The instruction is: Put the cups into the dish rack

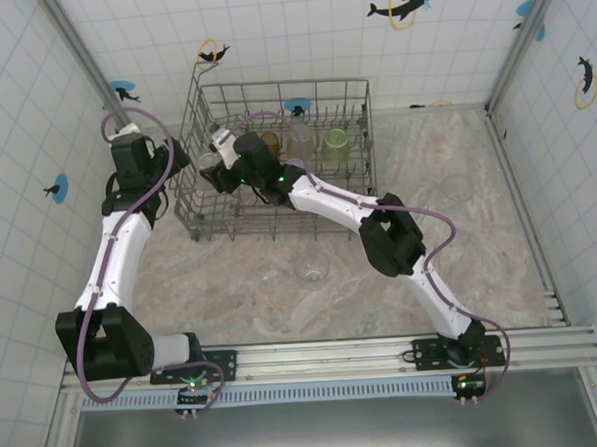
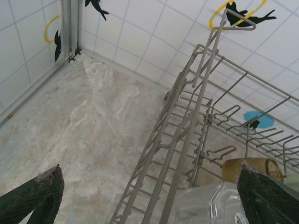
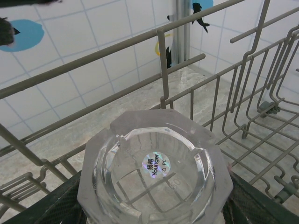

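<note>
Clear cup, base up, sits gripped in your right hand; lower it straight onto the dish rack tines. Left hand hangs open.

One dish rack, about seven cups

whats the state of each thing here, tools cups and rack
grey wire dish rack: upright, partly loaded
left tool: open, by the rack's side wall
right tool: shut on clear faceted plastic cup
amber-brown plastic cup: in rack
pale green plastic cup: in rack
clear round plastic cup: on beige marbled table, not loaded
</note>
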### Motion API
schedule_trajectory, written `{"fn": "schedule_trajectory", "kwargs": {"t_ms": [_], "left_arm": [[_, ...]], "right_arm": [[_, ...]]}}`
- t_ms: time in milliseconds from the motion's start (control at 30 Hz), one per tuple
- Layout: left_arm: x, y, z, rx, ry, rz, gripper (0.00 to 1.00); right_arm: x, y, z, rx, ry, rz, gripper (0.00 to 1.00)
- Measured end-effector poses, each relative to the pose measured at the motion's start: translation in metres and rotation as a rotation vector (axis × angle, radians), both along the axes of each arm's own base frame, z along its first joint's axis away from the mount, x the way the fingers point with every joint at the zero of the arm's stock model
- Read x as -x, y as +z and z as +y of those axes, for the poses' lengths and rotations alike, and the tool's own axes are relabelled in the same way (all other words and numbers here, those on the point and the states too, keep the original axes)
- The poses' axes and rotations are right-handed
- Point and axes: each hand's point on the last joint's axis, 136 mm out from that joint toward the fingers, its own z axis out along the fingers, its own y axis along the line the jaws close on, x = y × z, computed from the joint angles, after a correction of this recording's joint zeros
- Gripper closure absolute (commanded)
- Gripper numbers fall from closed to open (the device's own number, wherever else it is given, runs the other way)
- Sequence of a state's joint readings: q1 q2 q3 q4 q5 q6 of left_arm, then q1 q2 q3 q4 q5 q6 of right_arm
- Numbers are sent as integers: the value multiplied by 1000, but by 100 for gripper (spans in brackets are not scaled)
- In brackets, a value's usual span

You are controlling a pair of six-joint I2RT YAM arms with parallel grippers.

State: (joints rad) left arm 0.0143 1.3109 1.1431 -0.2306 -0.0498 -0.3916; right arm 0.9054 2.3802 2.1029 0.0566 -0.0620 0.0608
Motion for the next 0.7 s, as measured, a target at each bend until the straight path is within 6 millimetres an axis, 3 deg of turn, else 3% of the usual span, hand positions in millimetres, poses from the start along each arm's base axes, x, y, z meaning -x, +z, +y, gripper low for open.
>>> {"fn": "schedule_trajectory", "kwargs": {"t_ms": [333, 700], "left_arm": [[3, -4, 8, -13, 13, 13, 3], [4, -6, 16, 9, 7, 16, 3]], "right_arm": [[12, -16, 14, 33, 22, -14, 48], [24, -17, 22, 33, 47, -12, 48]]}}
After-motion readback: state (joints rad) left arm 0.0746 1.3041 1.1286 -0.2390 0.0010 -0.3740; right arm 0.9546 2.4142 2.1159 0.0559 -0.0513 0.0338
